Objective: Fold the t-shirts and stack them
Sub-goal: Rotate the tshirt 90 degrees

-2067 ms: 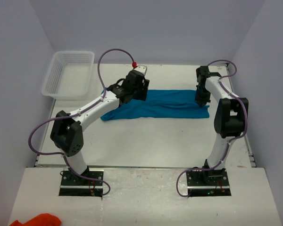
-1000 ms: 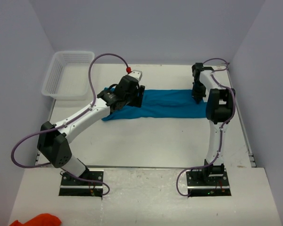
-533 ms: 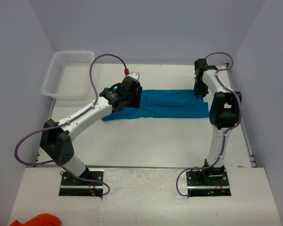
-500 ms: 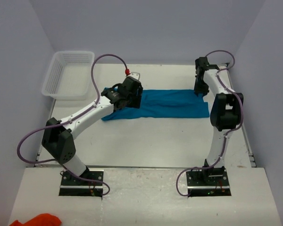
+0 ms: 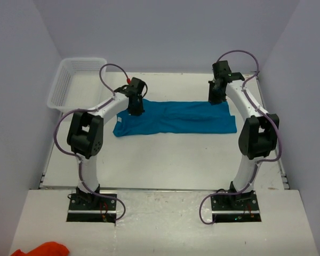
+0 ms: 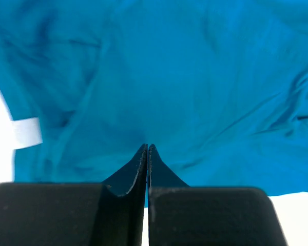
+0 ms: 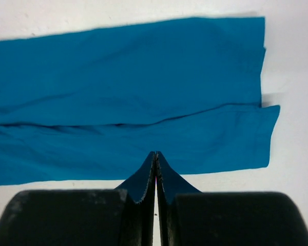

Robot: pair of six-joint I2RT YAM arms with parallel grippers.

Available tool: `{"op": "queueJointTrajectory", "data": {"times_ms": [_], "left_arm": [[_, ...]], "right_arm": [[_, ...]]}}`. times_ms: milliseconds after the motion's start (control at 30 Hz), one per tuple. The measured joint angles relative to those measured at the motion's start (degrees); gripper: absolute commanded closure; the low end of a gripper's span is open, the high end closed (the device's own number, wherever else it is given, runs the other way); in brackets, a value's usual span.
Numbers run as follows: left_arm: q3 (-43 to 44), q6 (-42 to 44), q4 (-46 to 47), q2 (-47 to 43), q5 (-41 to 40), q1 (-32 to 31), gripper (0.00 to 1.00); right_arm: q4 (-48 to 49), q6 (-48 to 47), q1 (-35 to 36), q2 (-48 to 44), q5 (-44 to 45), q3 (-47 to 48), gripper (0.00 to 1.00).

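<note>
One teal-blue t-shirt point(image 5: 176, 118) lies flat on the white table point(image 5: 165, 160), folded lengthwise into a long strip. My left gripper point(image 5: 136, 110) hangs over the strip's far left part, shut, with nothing seen between its tips point(image 6: 147, 147). The left wrist view is filled by the t-shirt point(image 6: 205, 77), with a small pale neck label point(image 6: 25, 133) at the left. My right gripper point(image 5: 216, 99) is above the strip's far edge towards the right end, also shut and empty point(image 7: 155, 154). In the right wrist view, the t-shirt point(image 7: 123, 77) shows its lengthwise fold and squared end.
A white mesh basket point(image 5: 74, 80) stands at the back left corner of the table. An orange cloth point(image 5: 40, 249) lies on the near platform at the bottom left. Grey walls close in the table on three sides.
The left arm has swung so its gripper sits further left over the shirt, and its jaws have closed. The right gripper has shifted a little left and away. The shirt has not moved.
</note>
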Motion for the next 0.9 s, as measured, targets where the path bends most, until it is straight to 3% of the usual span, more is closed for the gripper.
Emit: {"op": "queueJointTrajectory", "data": {"times_ms": [567, 900], "left_arm": [[4.35, -0.39, -1.03, 6.82, 1.4, -1.49, 1.0], [7.8, -0.17, -1.44, 11.61, 1.33, -1.46, 1.0]], "right_arm": [[-3.8, 1.16, 2.93, 10.73, -3.67, -1.01, 1.0], [-3.65, 3.04, 4.17, 12.15, -6.62, -1.01, 1.0]]}}
